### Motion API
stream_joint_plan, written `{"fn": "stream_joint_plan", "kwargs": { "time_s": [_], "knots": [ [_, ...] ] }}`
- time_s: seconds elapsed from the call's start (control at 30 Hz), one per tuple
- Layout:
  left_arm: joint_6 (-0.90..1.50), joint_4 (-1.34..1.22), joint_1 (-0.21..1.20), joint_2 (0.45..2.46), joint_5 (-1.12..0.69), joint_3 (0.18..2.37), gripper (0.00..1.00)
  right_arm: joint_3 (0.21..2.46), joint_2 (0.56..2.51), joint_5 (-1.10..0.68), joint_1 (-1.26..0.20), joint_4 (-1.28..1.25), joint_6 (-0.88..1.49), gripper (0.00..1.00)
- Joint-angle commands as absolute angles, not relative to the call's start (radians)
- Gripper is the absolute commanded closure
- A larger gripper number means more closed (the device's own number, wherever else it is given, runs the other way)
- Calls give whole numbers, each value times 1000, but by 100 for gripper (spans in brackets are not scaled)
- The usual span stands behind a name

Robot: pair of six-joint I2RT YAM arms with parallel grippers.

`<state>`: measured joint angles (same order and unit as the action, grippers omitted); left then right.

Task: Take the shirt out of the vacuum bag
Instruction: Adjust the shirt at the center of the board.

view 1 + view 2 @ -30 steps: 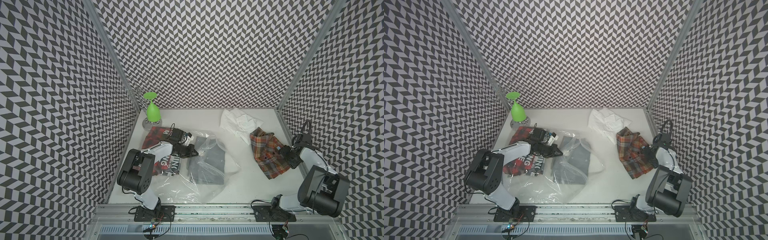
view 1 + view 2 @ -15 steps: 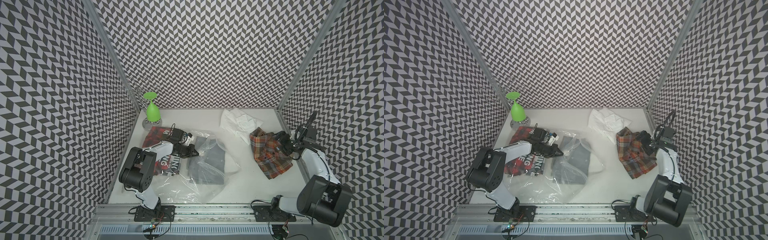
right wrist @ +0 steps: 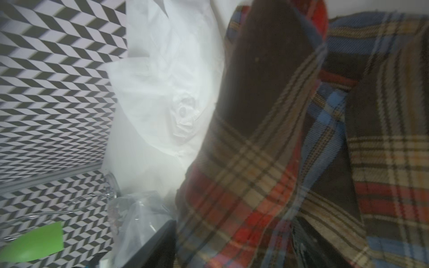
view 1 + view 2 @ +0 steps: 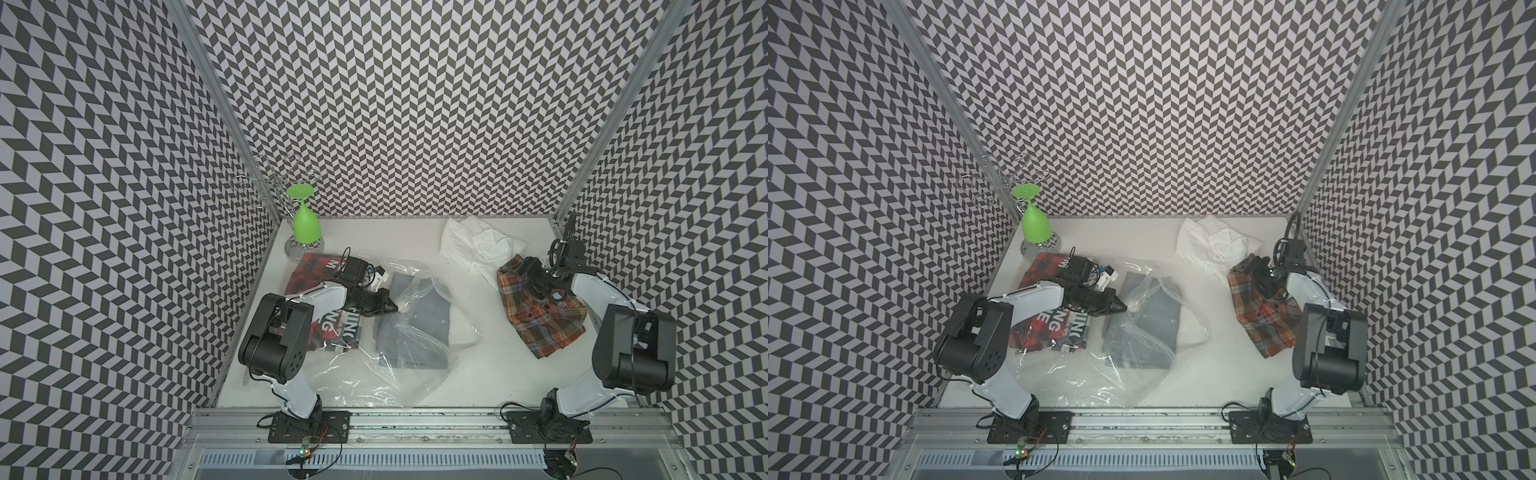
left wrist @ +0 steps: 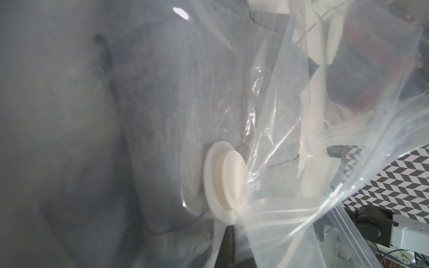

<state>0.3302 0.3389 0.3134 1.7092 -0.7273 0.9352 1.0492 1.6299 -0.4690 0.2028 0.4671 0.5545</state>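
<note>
Top views, both: the vacuum bag point(image 4: 374, 374) lies crumpled on the left half of the tabletop point(image 4: 490, 374), with a folded grey garment point(image 4: 419, 332) inside it. The left end effector point(image 4: 392, 308) is closed, pinching a gathered fold of the bag film just beside the grey garment. A plaid shirt point(image 4: 540, 324) lies outside the bag, well apart on the right, with the right end effector point(image 4: 534, 276) over its far end. A white shirt point(image 4: 473, 241) adjoins it toward the back wall.

We judge the task partly done: the plaid shirt is free of the bag, while the grey garment has yet to be drawn out. A printed red-and-black shirt point(image 4: 311, 270) lies under the left arm; whether it is in the bag we cannot tell.

Left wrist view: adds what the top views lack, namely the white valve disc point(image 5: 226, 181) pressed against grey fabric and the film bunched at the fingertip.

Right wrist view: plaid cloth drapes across a dark finger point(image 3: 267, 69); we cannot tell whether the jaws are open or gripping it.
</note>
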Motion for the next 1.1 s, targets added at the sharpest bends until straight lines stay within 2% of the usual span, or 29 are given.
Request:
{"fn": "stream_joint_plan", "kwargs": {
  "time_s": [0.0,0.1,0.17,0.23,0.3,0.5,0.6,0.67,0.8,0.93,1.07],
  "knots": [
    [309,367,308,1700,-697,945,100,1075,1634,-365,195,511,508,34],
    [312,361,308,1703,-701,938,100,1107,1658,-367,171,539,458,48],
    [315,357,308,1707,-704,936,100,1126,1683,-367,136,563,418,68],
    [314,356,308,1706,-704,935,100,1135,1691,-363,103,582,390,80],
    [311,359,308,1701,-701,934,100,1141,1683,-345,66,621,352,84],
    [314,354,308,1687,-696,908,100,1110,1629,-260,-52,796,241,83],
    [314,351,308,1682,-695,893,100,1080,1606,-244,-134,844,223,78],
    [314,353,309,1681,-693,884,100,1064,1606,-253,-193,859,213,61],
    [313,351,308,1678,-693,874,100,1064,1617,-277,-282,870,176,38],
    [307,360,308,1673,-688,877,100,1044,1511,-290,-267,859,216,24],
    [301,362,308,1673,-686,877,100,1017,1379,-335,-152,857,284,17]
  ]
}}
